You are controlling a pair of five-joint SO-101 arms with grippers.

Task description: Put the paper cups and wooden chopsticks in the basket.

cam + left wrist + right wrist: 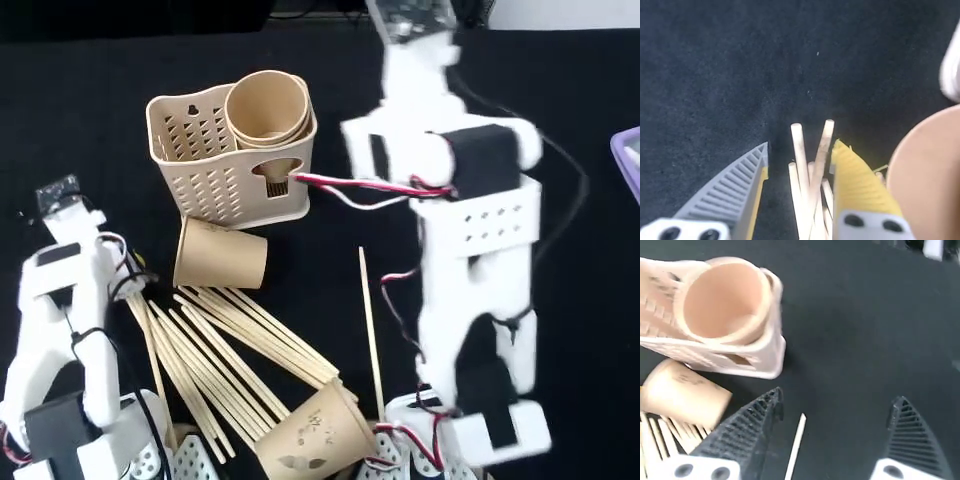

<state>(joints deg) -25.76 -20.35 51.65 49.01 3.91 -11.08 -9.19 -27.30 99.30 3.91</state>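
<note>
Risk, loose bundle: if you close the left gripper (801,145) as it sits, you may catch only some of the wooden chopsticks (799,150). They crowd toward the yellow jaw, so a few could slip and scatter on the lift.
Risk, tipped cup: the paper cup on its side (220,255) lies just beside the basket (215,180) and near the chopstick ends. A careless sweep could roll it away.
Left tool: jaws partly spread around the chopstick ends, with a gap on the grey side, so nothing is clamped.
Right tool: the right gripper (839,396) is spread wide and holds nothing, with a lone chopstick (796,445) on the table under it.
Basket: upright, with stacked cups (268,110) inside.
Outstanding: the chopstick pile, the lone chopstick, the tipped cup and a second fallen cup (315,435) near the arm bases.
</note>
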